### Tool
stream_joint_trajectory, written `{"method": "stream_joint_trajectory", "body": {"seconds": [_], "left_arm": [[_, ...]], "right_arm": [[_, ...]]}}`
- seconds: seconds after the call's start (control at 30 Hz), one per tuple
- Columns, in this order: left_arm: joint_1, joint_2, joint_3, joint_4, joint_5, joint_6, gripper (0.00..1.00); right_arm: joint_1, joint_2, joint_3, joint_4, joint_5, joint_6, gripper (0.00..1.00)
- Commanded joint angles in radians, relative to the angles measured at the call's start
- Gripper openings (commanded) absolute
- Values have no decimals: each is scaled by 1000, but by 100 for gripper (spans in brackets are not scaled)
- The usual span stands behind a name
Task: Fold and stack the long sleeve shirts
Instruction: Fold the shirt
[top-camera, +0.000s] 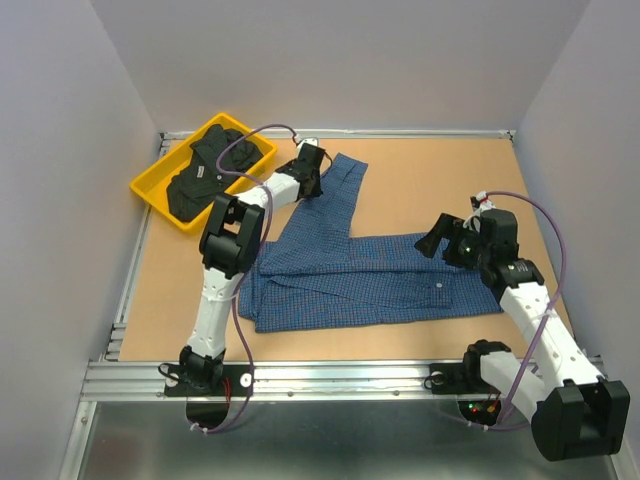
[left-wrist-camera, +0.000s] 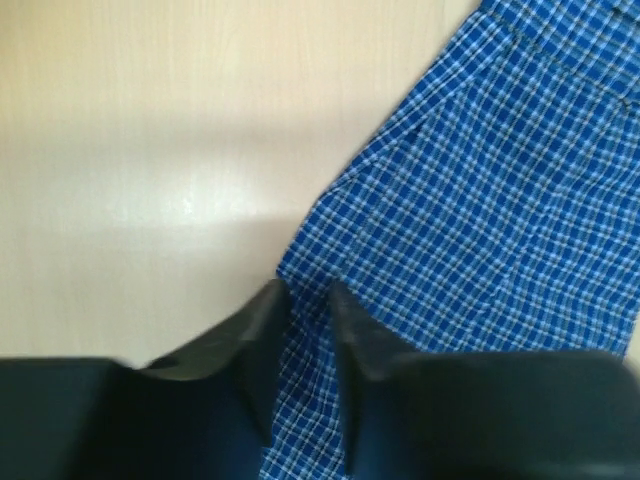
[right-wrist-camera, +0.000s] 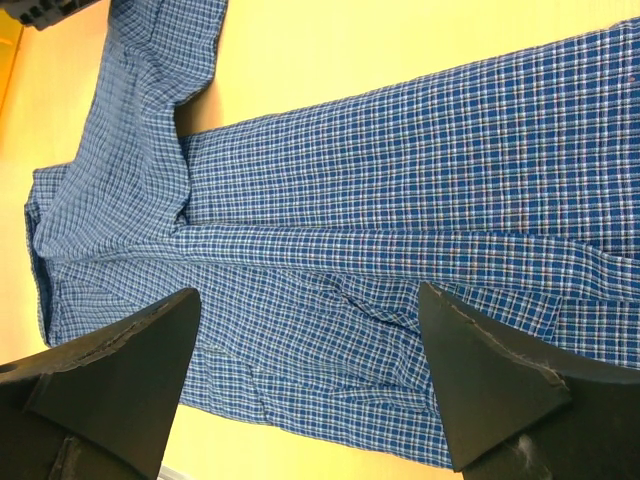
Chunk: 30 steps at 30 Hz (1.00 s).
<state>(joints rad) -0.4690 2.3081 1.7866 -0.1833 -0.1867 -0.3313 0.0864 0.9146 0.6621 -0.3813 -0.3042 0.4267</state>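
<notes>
Top external view: a blue fine-checked collared cloth shirt (top-camera: 350, 270) lies partly folded mid-tabletop (top-camera: 430, 180), one sleeve angled toward the far edge. A plain black shirt (top-camera: 205, 170) is bundled in a yellow plastic tray (top-camera: 150, 190) at the far left corner. The left end effector (left-wrist-camera: 308, 295) is narrowed on the blue sleeve's edge. The right end effector (right-wrist-camera: 308, 295) is held wide above the blue cloth.

Yellow tray (top-camera: 147, 190) (far left), wooden table (top-camera: 430, 180)

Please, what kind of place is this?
Probably a robotics lab test cell, not a home: a wooden table edged with aluminium rails, plain grey walls closing it in, a left arm and right arm bolted at its near edge, a blue shirt lying on it.
</notes>
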Motion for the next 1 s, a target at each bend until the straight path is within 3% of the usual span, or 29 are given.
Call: {"method": "stream_joint_trajectory", "body": {"seconds": [0.0,0.07,0.5,0.77,0.97], "left_arm": [[-31,5,-78,-64,-11,-23,20],[-33,-16,-87,-58,-26,-20,0],[-147,-493,-292,-48,-63,-47,0],[-410,-752,-625,-21,29,-204,0],[-646,-875,-766,67,93,-296,1]], "right_arm": [[6,-23,-15,44,-13,3,94],[6,-28,-9,44,-13,1,94],[4,-72,2,48,-7,-6,93],[7,-103,-12,55,-6,-9,93],[6,-108,-21,55,5,-9,93]]}}
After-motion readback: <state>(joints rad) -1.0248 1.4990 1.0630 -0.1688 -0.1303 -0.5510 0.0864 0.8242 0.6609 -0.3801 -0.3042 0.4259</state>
